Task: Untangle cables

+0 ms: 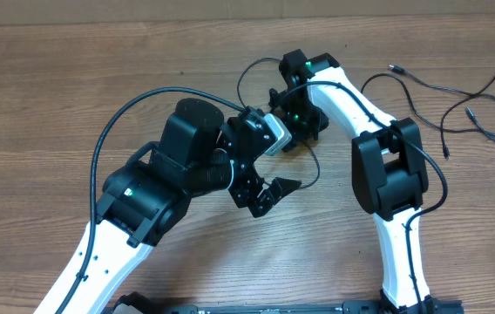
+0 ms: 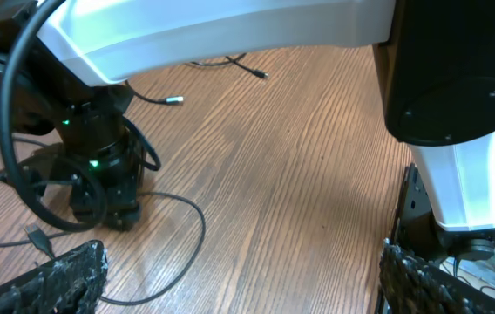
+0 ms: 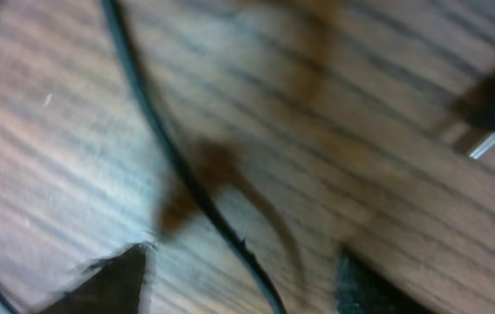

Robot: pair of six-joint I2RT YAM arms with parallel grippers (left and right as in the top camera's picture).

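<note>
Thin black cables lie spread on the wooden table, with loose strands point(image 1: 422, 87) at the far right and a loop point(image 1: 256, 70) behind the arms. My right gripper point(image 1: 301, 138) points down at the table mid-back. In the right wrist view one cable point(image 3: 173, 161) runs on the wood between its parted fingertips point(image 3: 117, 283), touching neither, and a silvery plug point(image 3: 490, 135) lies at the upper right. My left gripper point(image 1: 275, 196) hovers just in front, wide open point(image 2: 243, 283) and empty. A cable loop point(image 2: 191, 249) curves on the table by its left finger point(image 2: 47, 279).
The white right arm point(image 1: 387, 174) crosses the right side of the table and fills the top of the left wrist view. Two small plugs point(image 2: 173, 100) lie on the wood farther off. The two wrists stand close together near the middle.
</note>
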